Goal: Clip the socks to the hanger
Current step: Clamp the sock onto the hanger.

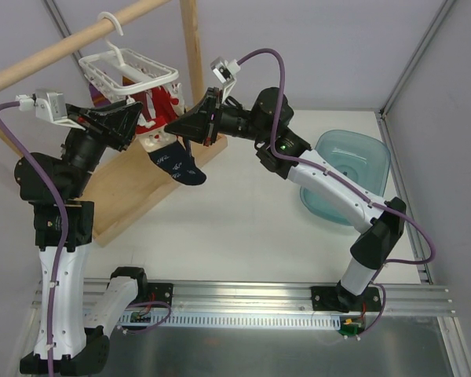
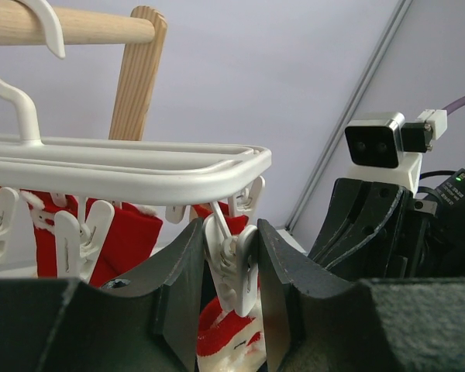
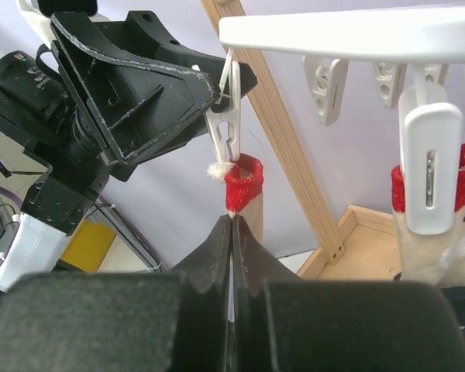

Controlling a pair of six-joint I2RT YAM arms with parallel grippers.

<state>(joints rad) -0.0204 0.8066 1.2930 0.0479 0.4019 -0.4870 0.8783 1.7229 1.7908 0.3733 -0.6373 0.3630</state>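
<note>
The counter (image 1: 243, 228) is white and flat. Near its right edge, toward the far right corner, we see a light blue basin (image 1: 361, 157) standing directly on it. At the far left corner a wooden board (image 1: 133, 196) lies at a slant, and a wooden post (image 1: 192, 47) rises from it. Along the near edge runs a metal rail (image 1: 251, 297). A navy sock (image 1: 179, 166) hangs over the board's end; whether it touches, we cannot tell.

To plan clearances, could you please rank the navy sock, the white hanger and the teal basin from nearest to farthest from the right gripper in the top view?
1. navy sock, held by the right gripper, hanging just below it.
2. white hanger, up-left, on the wooden rod.
3. teal basin, far right.
</note>
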